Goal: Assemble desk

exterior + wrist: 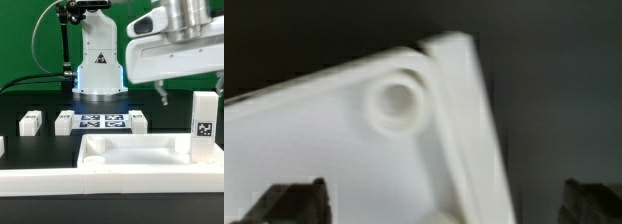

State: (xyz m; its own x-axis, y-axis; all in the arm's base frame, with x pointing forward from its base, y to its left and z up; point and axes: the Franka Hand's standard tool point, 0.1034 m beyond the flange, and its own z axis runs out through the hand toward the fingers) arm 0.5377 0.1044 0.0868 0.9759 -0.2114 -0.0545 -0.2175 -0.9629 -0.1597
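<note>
The desk's white rimmed panel (132, 161) lies flat at the front of the black table. One corner of the panel (349, 150), with a round socket (397, 103), fills the wrist view. A white leg (204, 125) with a square tag stands upright at the panel's right end in the exterior view. Three more legs (29, 122) (64, 123) (138, 120) lie behind the panel. My gripper (174, 95) hangs above the panel's right part, apart from it. The gripper (441, 205) is open, its dark fingertips (295, 200) wide apart, holding nothing.
The marker board (100, 122) lies between the lying legs, in front of the robot's base (97, 70). A long white rail (90, 184) runs along the table's front edge. A small white piece (2, 147) shows at the exterior view's left edge.
</note>
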